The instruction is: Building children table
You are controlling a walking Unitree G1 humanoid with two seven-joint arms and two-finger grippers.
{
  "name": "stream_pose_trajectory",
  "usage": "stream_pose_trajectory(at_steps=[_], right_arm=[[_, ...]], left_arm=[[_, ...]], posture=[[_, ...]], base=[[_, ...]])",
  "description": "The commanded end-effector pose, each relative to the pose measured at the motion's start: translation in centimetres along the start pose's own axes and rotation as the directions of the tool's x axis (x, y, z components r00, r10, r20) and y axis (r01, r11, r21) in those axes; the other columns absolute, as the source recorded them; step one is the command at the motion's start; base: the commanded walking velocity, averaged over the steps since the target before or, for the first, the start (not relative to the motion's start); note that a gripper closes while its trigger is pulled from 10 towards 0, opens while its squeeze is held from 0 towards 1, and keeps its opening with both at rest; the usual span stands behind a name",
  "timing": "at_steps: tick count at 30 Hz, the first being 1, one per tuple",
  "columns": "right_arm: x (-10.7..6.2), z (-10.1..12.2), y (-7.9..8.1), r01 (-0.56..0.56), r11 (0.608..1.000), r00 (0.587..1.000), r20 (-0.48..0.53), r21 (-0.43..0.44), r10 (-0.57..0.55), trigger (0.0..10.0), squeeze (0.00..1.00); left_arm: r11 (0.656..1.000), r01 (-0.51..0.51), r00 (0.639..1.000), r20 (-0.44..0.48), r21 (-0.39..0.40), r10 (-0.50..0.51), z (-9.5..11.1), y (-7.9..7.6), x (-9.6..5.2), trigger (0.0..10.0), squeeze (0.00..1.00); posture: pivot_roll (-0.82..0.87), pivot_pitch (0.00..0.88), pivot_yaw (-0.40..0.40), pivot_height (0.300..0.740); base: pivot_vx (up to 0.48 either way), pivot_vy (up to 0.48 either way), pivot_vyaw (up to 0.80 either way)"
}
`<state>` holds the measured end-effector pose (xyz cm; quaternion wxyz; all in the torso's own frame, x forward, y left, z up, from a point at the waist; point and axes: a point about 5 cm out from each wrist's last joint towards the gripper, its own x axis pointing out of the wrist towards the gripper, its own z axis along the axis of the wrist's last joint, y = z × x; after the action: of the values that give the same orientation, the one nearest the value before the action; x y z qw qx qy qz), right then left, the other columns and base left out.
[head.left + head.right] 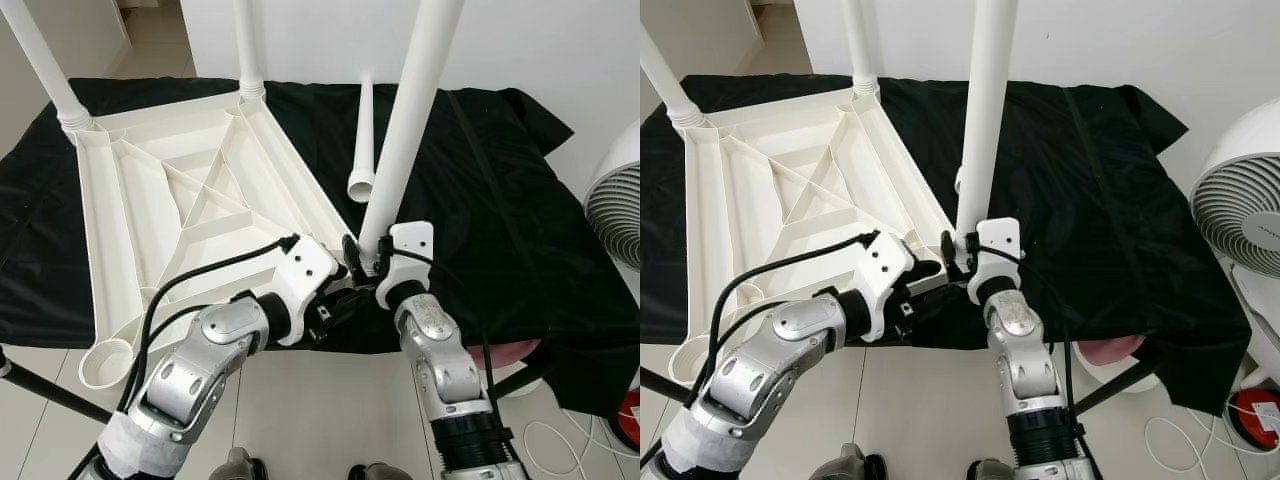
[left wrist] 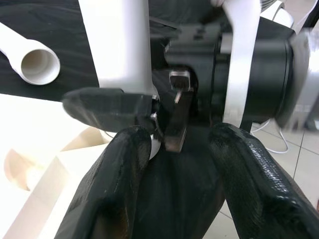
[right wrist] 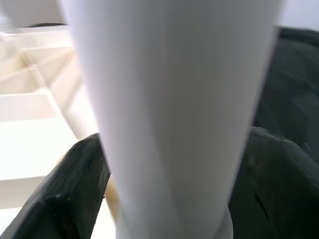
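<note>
A white plastic table top (image 1: 190, 180) lies upside down on a black cloth (image 1: 480, 180). Two white legs stand in its far corners, the left one (image 1: 45, 70) and the right one (image 1: 247, 45). At the near right corner a third leg (image 1: 405, 120) stands upright, and my right gripper (image 1: 365, 262) is shut around its lower end (image 3: 169, 124). Just left of it my left gripper (image 1: 338, 292) is open, its fingers (image 2: 114, 189) apart with nothing between them. A fourth leg (image 1: 363, 140) lies loose on the cloth behind. The near left corner socket (image 1: 105, 362) has no leg in it.
A white fan (image 1: 1245, 215) stands at the right, close to the cloth's edge. A red thing (image 1: 1252, 415) and white cables lie on the tiled floor below it. A pink object (image 1: 1110, 350) sits under the cloth's near edge. A black bar (image 1: 40, 385) slants at the lower left.
</note>
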<state>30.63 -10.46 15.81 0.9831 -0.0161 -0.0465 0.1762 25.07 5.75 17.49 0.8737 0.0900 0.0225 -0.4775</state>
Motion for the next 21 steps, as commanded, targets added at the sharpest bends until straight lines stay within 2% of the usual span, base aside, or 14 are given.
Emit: stream_pose_trajectory(at_steps=[1, 2, 3, 4, 5, 9, 12, 14, 15, 17, 18, 19, 21], right_arm=[[0.1, -0.1, 0.2, -0.065, 0.998, 0.998, -0.008, 0.023, 0.066, 10.0, 0.00], [0.3, 0.1, -0.2, -0.113, 0.994, 0.994, 0.008, 0.003, 0.113, 10.0, 0.00], [0.3, 0.1, -0.2, -0.113, 0.994, 0.994, 0.008, 0.003, 0.113, 10.0, 0.00], [0.5, 0.4, -0.7, -0.185, 0.982, 0.982, 0.024, -0.040, 0.186, 10.0, 0.00], [0.5, 0.4, -0.7, -0.185, 0.982, 0.982, 0.024, -0.040, 0.186, 10.0, 0.00], [1.2, 0.3, -1.6, -0.376, 0.917, 0.926, -0.016, -0.133, 0.377, 10.0, 0.00], [1.3, 0.3, -1.7, -0.399, 0.906, 0.916, -0.022, -0.141, 0.400, 10.0, 0.00], [1.7, 0.2, -1.9, -0.459, 0.876, 0.888, -0.047, -0.151, 0.457, 10.0, 0.00], [1.7, 0.2, -1.9, -0.459, 0.876, 0.888, -0.047, -0.151, 0.457, 10.0, 0.00], [1.9, 0.1, -2.0, -0.479, 0.864, 0.877, -0.058, -0.156, 0.476, 9.7, 0.00], [2.0, 0.0, -2.2, -0.499, 0.853, 0.867, -0.072, -0.157, 0.494, 4.2, 0.00], [2.1, -0.3, -2.3, -0.518, 0.841, 0.855, -0.085, -0.156, 0.511, 0.0, 0.00], [2.1, -0.5, -2.5, -0.531, 0.835, 0.848, -0.098, -0.146, 0.522, 0.0, 0.00]], left_arm=[[1.000, 0.002, 1.000, -0.013, -0.002, -0.002, -0.2, 0.1, -0.1, 10.0, 0.00], [1.000, 0.000, 1.000, -0.013, -0.003, 0.000, -0.2, 0.1, -0.1, 10.0, 0.00], [1.000, 0.000, 1.000, -0.013, -0.003, 0.000, -0.2, 0.1, -0.1, 10.0, 0.00], [1.000, -0.005, 1.000, -0.012, -0.005, 0.005, -0.2, 0.1, -0.1, 10.0, 0.00], [1.000, -0.005, 1.000, -0.012, -0.005, 0.005, -0.2, 0.1, -0.1, 10.0, 0.00], [1.000, -0.006, 1.000, -0.011, -0.008, 0.006, -0.2, 0.0, -0.1, 10.0, 0.00], [1.000, -0.004, 1.000, -0.011, -0.007, 0.004, -0.2, -0.1, -0.1, 10.0, 0.00], [1.000, 0.001, 1.000, -0.015, -0.005, -0.001, -0.2, -0.1, -0.2, 10.0, 0.00], [1.000, 0.001, 1.000, -0.015, -0.005, -0.001, -0.2, -0.1, -0.2, 10.0, 0.00], [1.000, 0.004, 1.000, -0.018, -0.003, -0.004, -0.3, -0.1, -0.3, 10.0, 0.00], [1.000, 0.005, 1.000, -0.021, -0.001, -0.005, -0.3, -0.1, -0.4, 10.0, 0.00], [1.000, 0.006, 1.000, -0.023, 0.000, -0.006, -0.3, -0.1, -0.5, 10.0, 0.00], [1.000, 0.004, 1.000, -0.025, 0.000, -0.004, -0.3, 0.0, -0.6, 10.0, 0.00]], posture=[[-0.02, 0.076, 0.009, 0.740], [-0.02, 0.080, 0.009, 0.740], [-0.02, 0.080, 0.009, 0.740], [-0.02, 0.080, 0.009, 0.740], [-0.02, 0.080, 0.009, 0.740], [-0.02, 0.080, 0.007, 0.740], [-0.02, 0.080, 0.007, 0.740], [-0.01, 0.083, 0.008, 0.740], [-0.01, 0.083, 0.008, 0.740], [-0.01, 0.083, 0.008, 0.740], [-0.01, 0.083, 0.008, 0.740], [-0.01, 0.083, 0.008, 0.740], [0.00, 0.087, 0.005, 0.740]], base=[[0.000, 0.000, 0.00], [0.000, 0.000, 0.00], [0.000, 0.000, 0.00], [0.000, 0.000, 0.00], [0.000, 0.000, 0.00], [0.000, 0.000, 0.00], [0.000, 0.000, 0.00], [0.000, 0.000, 0.00], [0.000, 0.000, 0.00], [0.000, 0.000, 0.00], [0.000, 0.000, 0.00], [0.000, 0.000, 0.00], [0.000, 0.000, 0.00]])
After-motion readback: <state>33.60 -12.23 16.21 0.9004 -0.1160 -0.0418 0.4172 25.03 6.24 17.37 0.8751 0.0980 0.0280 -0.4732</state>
